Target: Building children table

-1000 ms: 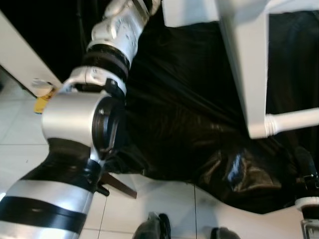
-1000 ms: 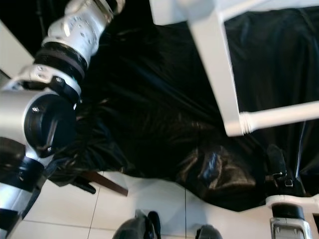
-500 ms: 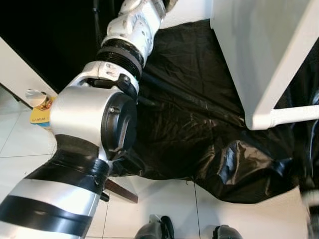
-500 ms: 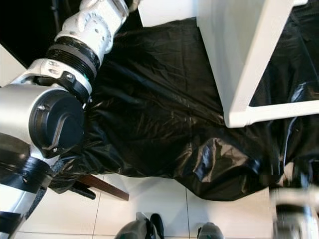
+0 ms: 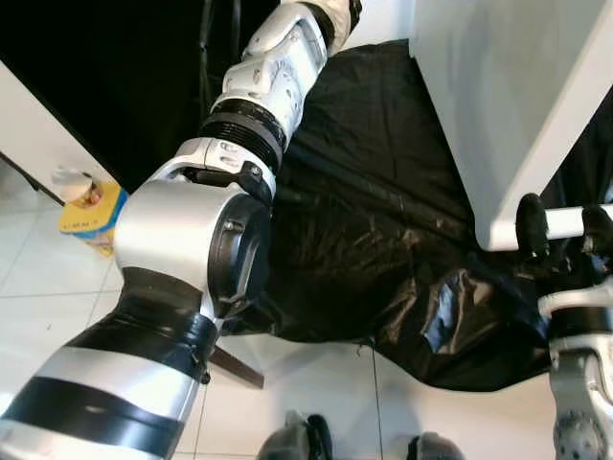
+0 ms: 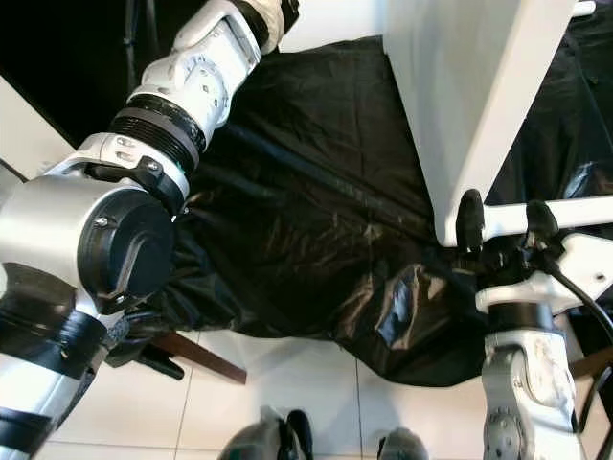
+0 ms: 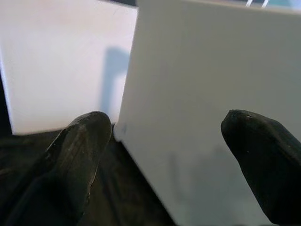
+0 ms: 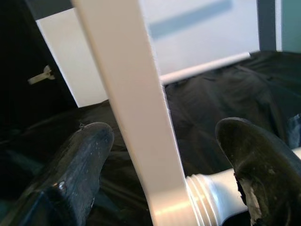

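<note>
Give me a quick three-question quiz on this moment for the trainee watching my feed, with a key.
1. True or false: the right claw is open, with the white panel's lower edge and the white rod between its fingers.
2. What covers the table top under the panel? A) black plastic sheet B) grey carpet C) cardboard
3. What lies between the left claw's fingers?

Key:
1. True.
2. A, the black plastic sheet.
3. Nothing; the claw is open, with the white panels beyond its fingers.
</note>
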Motion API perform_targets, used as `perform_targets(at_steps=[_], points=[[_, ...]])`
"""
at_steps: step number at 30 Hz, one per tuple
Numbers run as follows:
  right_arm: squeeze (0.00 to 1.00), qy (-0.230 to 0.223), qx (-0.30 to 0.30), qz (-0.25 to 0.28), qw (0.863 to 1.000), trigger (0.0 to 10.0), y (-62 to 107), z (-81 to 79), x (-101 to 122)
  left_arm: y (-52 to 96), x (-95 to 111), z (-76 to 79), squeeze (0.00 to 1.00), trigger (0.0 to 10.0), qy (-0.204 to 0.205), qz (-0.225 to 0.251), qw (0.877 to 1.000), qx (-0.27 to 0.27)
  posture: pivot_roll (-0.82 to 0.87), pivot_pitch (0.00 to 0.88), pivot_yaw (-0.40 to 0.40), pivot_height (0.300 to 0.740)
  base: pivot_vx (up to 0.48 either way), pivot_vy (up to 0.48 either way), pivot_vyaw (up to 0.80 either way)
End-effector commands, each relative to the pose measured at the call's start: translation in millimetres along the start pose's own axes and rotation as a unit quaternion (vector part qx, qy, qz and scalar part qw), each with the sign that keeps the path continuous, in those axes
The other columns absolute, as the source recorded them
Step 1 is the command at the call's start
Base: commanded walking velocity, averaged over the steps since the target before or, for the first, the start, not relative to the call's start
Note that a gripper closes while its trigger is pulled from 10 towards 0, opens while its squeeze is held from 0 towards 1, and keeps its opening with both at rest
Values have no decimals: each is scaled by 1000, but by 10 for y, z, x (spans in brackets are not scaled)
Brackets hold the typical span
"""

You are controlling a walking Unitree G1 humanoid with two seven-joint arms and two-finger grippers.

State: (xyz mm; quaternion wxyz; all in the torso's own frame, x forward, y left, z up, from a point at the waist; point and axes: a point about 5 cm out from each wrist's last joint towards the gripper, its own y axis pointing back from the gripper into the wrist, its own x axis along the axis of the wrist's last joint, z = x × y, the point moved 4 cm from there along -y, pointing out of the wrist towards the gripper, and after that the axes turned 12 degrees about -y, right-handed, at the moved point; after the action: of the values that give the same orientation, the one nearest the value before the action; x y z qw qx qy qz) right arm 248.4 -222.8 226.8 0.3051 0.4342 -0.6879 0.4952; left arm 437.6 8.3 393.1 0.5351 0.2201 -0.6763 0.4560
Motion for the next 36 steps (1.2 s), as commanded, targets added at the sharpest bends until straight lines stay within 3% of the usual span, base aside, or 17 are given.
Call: perform_targets(at_steps=[1, 5, 7, 13, 14, 15, 16, 18, 21, 24, 27, 36], points=[[0, 4, 16, -15, 1000, 10000, -53, -35, -87, 66, -57, -42, 0, 10000, -32, 8, 999, -32, -73, 82, 67, 740, 0, 0, 0], [0, 8, 21, -21, 1000, 10000, -94, -31, -117, 110, -130, -94, 0, 10000, -43, 4, 999, -33, -61, 82, 57, 740, 0, 0, 0], [0, 21, 22, -31, 999, 10000, -186, -7, -202, 242, -279, -232, 0, 10000, -62, -2, 998, -35, -35, 81, 39, 740, 0, 0, 0], [0, 30, 20, -37, 999, 10000, -251, 13, -274, 373, -374, -323, 0, 10000, -81, -2, 996, -41, -18, 84, 31, 740, 0, 0, 0], [0, 43, 8, -38, 998, 10000, -305, 64, -341, 581, -433, -403, 0, 10000, -105, 1, 993, -52, 4, 92, 25, 740, 0, 0, 0], [0, 43, 8, -38, 998, 10000, -305, 64, -341, 581, -433, -403, 0, 10000, -105, 1, 993, -52, 4, 92, 25, 740, 0, 0, 0], [0, 46, 1, -39, 998, 10000, -315, 89, -365, 671, -439, -420, 0, 10000, -115, 2, 992, -58, 9, 95, 24, 740, 0, 0, 0], [0, 46, 1, -39, 998, 10000, -315, 89, -365, 671, -439, -420, 0, 10000, -115, 2, 992, -58, 9, 95, 24, 740, 0, 0, 0], [0, 55, -33, -42, 997, 10000, -288, 212, -415, 949, -440, -440, 0, 10000, -137, 4, 988, -77, 27, 110, 33, 740, 0, 0, 0], [0, 56, -39, -43, 997, 10000, -284, 238, -426, 1009, -442, -439, 0, 10000, -141, 3, 987, -81, 27, 110, 33, 740, 0, 0, 0], [0, 63, -55, -41, 996, 10000, -307, 320, -469, 1198, -492, -456, 0, 10000, -148, -11, 985, -85, 41, 120, 44, 740, 0, 0, 0], [0, 75, -73, -37, 994, 10000, -397, 413, -560, 1481, -520, -408, 0, 10000, -159, -48, 982, -96, 67, 131, 58, 740, 0, 0, 0]])
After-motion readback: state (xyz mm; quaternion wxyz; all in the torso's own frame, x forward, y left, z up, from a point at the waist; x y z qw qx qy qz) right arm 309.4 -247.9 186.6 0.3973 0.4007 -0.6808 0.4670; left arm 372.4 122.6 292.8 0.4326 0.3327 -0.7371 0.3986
